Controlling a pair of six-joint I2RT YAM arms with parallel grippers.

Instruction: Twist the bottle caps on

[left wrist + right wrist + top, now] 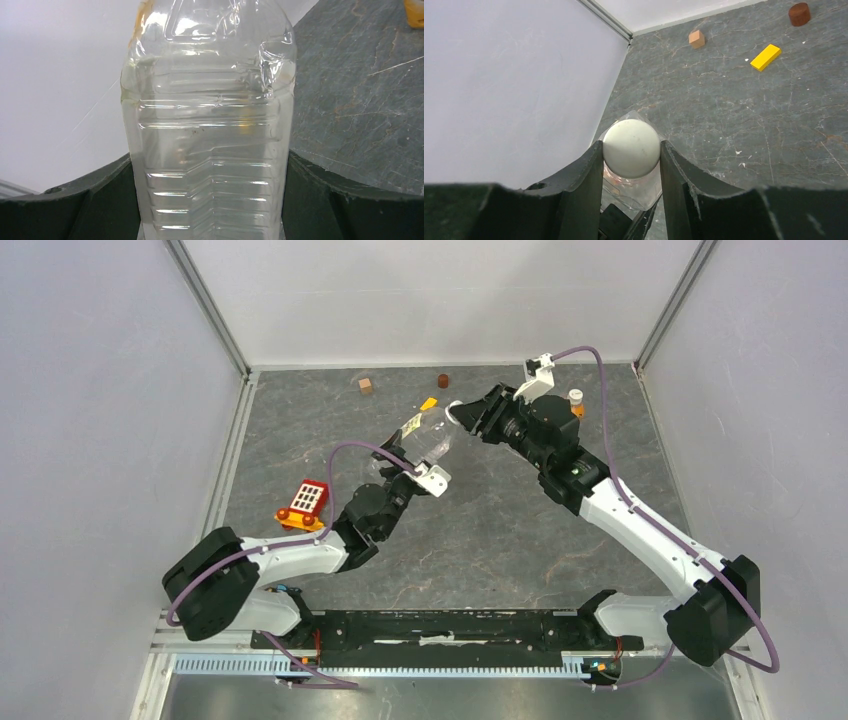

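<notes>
The larger clear bottle point(428, 438) is held off the table, tilted, neck toward the right arm. My left gripper point(408, 462) is shut on its ribbed body point(210, 125), and both fingers point(100, 205) press its sides. A white bottle cap point(631, 148) sits at the clear bottle's neck point(636, 187). My right gripper point(465, 417) is shut on that cap, one finger point(584, 185) on each side. The small orange bottle point(577, 409) stands behind the right arm, with a white cap point(575, 395) on top.
A brown cylinder point(443, 379), a wooden cube point(366, 385) and a yellow block point(428, 403) lie near the back wall. A red and yellow toy point(305, 502) sits left of the left arm. Walls close in the table on three sides.
</notes>
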